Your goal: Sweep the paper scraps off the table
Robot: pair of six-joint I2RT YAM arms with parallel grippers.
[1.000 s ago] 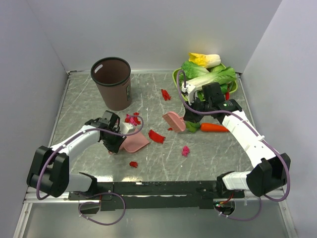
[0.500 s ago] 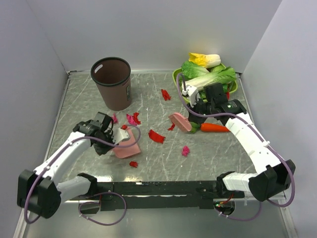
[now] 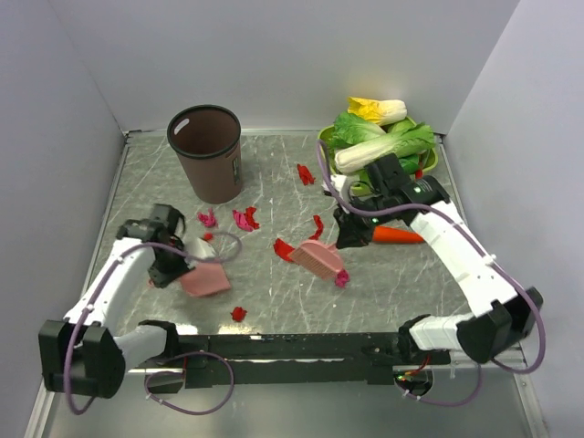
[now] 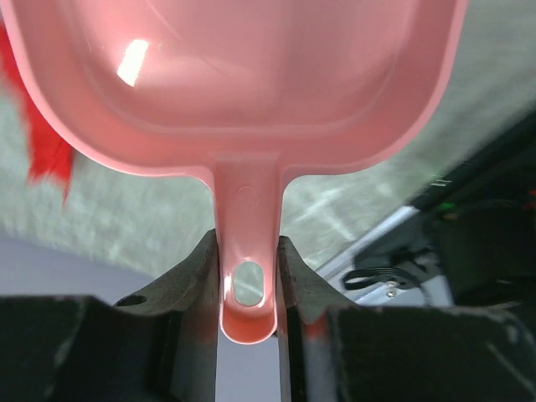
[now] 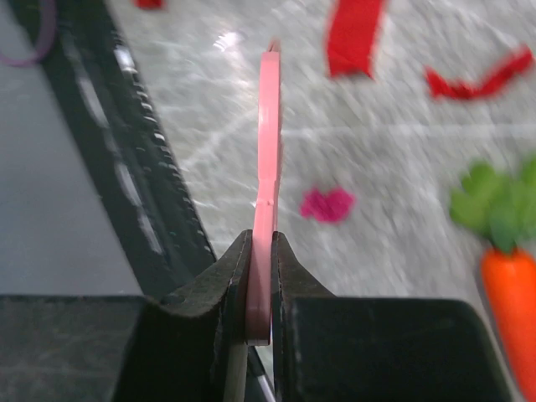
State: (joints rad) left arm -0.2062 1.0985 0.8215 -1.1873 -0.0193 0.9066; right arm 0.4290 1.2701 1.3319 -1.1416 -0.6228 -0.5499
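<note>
Grey marble-patterned surface (image 3: 274, 301) is strewn across its middle with small crumpled red and magenta paper scraps (image 3: 244, 218). Left jaws are clamped on a pink plastic dustpan (image 3: 204, 281), right jaws on a flat pink brush (image 3: 319, 260). Sweeping is judged barely begun; next, scraps must be brushed toward the lowered pan

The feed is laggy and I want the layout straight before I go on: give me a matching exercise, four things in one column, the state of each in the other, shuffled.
Things:
1. pink dustpan
2. pink brush
3. carrot
4. brown bin

States:
A. lying flat, held by nothing
B. handle clamped in the left jaws
C. standing upright, open end up
D. pinched edge-on in the right jaws

Pairs: 1-B, 2-D, 3-A, 4-C.
</note>
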